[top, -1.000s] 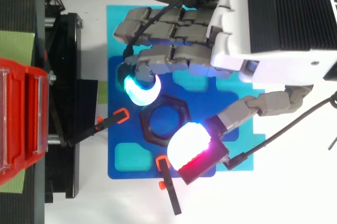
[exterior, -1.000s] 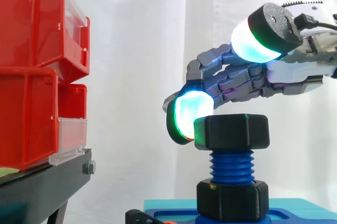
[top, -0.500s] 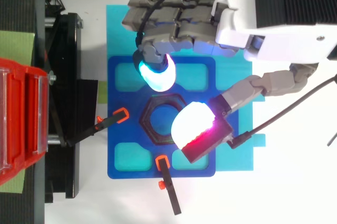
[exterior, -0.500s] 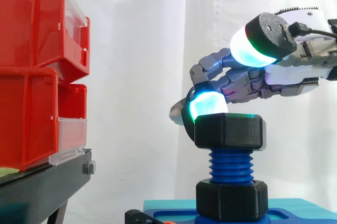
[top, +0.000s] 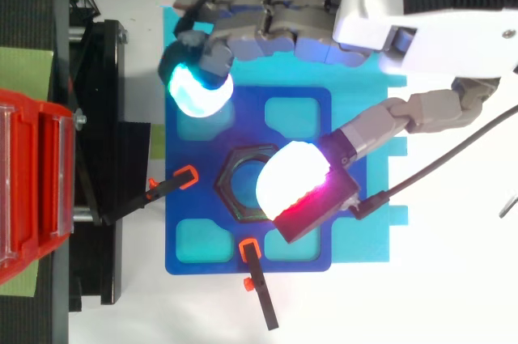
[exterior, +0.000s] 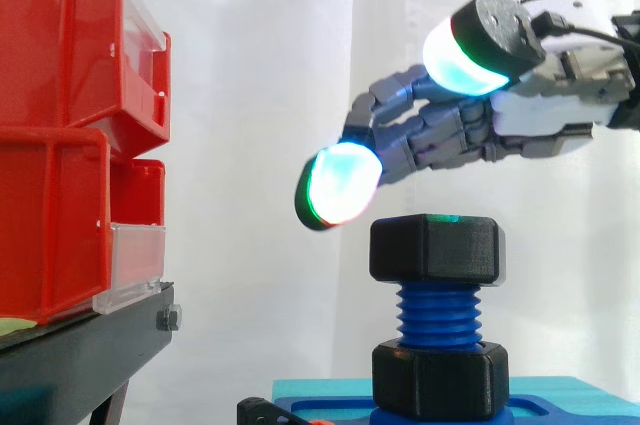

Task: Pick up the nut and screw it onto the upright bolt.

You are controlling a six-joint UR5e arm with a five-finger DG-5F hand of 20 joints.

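We observe a white curtain (exterior: 260, 95) behind the work and a white desk (top: 453, 295) beneath it. Red bins (exterior: 60, 125) sit stacked on a black stand (exterior: 80, 355) at the left.

The hand (exterior: 520, 115) hovers above the fixture with its fingers loosely extended and spread, holding nothing. One glowing fingertip (exterior: 340, 185) hangs above and to the left of the nut, clear of it. The thumb pad (exterior: 465, 55) sits higher.

A cyan sheet (top: 368, 231) carries a dark blue plate (top: 251, 109). The blue threaded bolt (exterior: 440, 313) stands upright on the plate, rising from a black hexagonal collar (exterior: 440, 377).

The black nut (exterior: 435, 248) sits level on the bolt's top, with bare thread showing between it and the collar. Two orange-tipped clamps (top: 174, 186) hold the plate's edges.
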